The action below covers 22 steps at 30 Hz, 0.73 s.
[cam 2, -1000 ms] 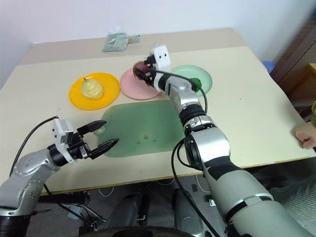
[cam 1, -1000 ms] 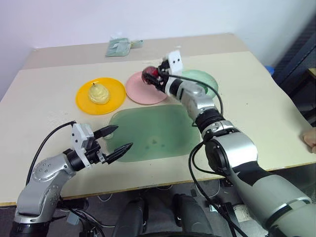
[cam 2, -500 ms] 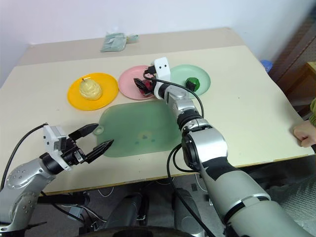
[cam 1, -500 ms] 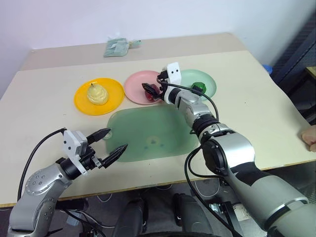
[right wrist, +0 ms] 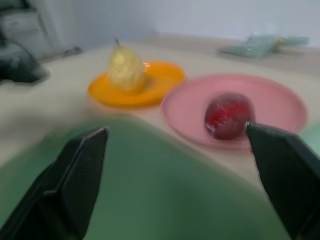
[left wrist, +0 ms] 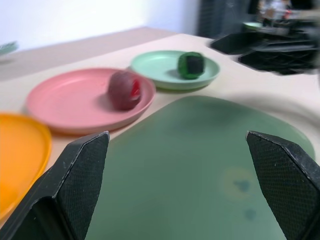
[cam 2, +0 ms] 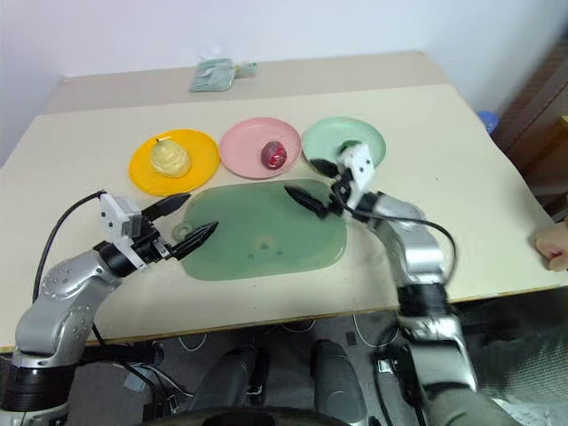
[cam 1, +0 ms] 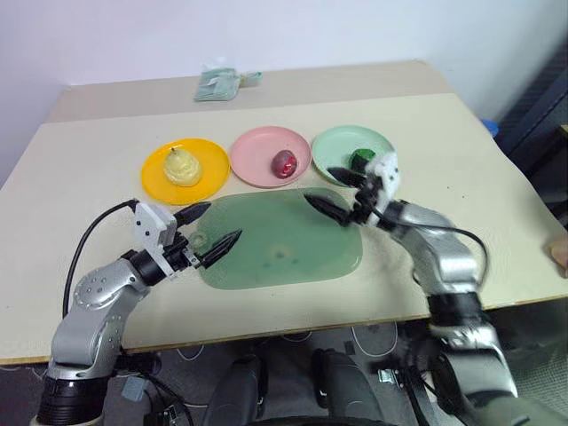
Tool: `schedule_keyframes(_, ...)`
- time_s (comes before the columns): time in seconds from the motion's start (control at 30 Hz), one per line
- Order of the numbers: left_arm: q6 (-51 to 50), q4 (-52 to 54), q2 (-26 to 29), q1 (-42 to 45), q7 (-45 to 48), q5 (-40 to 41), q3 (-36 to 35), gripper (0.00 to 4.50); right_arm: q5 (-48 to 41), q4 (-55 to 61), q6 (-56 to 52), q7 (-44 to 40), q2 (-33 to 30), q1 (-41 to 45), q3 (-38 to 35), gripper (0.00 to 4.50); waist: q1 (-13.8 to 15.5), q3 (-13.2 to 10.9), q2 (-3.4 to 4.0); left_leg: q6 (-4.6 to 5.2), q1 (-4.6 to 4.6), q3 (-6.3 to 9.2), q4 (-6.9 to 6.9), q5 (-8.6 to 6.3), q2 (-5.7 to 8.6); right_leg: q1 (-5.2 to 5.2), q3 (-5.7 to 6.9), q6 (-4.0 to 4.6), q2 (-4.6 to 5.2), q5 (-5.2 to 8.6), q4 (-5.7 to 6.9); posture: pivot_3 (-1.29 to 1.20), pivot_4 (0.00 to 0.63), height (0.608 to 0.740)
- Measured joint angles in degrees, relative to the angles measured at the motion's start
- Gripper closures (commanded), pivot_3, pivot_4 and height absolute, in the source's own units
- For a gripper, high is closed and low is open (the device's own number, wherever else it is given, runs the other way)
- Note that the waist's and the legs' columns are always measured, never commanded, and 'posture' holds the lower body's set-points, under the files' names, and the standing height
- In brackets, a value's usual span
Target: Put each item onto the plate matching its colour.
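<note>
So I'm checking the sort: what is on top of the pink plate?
A red-pink ball sits alone on the pink plate, near its right side. The patch of plate beneath the ball is covered.

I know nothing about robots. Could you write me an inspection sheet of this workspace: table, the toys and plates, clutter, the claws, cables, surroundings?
Surface: beige table, with a translucent green mat near its front edge.
Job's things: yellow pear on the orange plate; red ball on the pink plate; dark green ball on the mint plate.
Clutter: a pale green packet at the far edge.
Grippers: left gripper open and empty; right gripper open and empty, over the mat's far right corner.
Cables: a black cable loops from the left wrist; another from the right.
Surroundings: pale wall; a person's hand at the right.
</note>
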<state>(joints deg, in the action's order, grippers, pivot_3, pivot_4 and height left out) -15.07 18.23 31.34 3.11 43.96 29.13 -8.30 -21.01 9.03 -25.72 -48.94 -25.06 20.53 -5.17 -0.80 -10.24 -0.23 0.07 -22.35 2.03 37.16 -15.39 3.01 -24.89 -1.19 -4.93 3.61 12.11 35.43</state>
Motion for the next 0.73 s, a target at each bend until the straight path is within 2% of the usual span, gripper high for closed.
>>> schedule_keyframes(0.2, -2.2, -1.7, 1.1, 0.4, 2.3, 1.5, 0.1, 0.0, 0.2, 6.1, -2.5, 2.6, -8.0, -11.5, -5.1, 0.03, 0.2, 0.0, -0.04, 0.01, 0.02, -0.05, 0.08, 0.0, -0.04, 0.1, 0.01, 0.07, -0.04, 0.06, -0.11, 0.0, 0.15, 0.74)
schedule_keyframes(0.4, -3.2, -1.7, 2.3, -1.1, 3.8, 2.3, -0.6, 0.0, -0.8, 9.2, -2.3, 4.7, -9.2, -20.6, -10.5, 0.03, 0.2, 0.0, -0.06, 0.03, 0.01, -0.06, 0.12, 0.0, -0.04, 0.13, 0.0, 0.06, -0.04, 0.06, -0.13, 0.0, 0.15, 0.74)
schedule_keyframes(0.73, -7.1, 3.0, 4.4, -5.7, 3.6, 5.6, -4.0, 0.0, -2.8, 10.7, 0.0, 4.6, -9.9, -24.8, -13.8, 0.03, 0.3, 0.0, -0.08, 0.05, 0.02, -0.05, 0.21, -0.01, -0.05, 0.23, 0.01, 0.07, -0.04, 0.08, -0.2, 0.0, 0.15, 0.74)
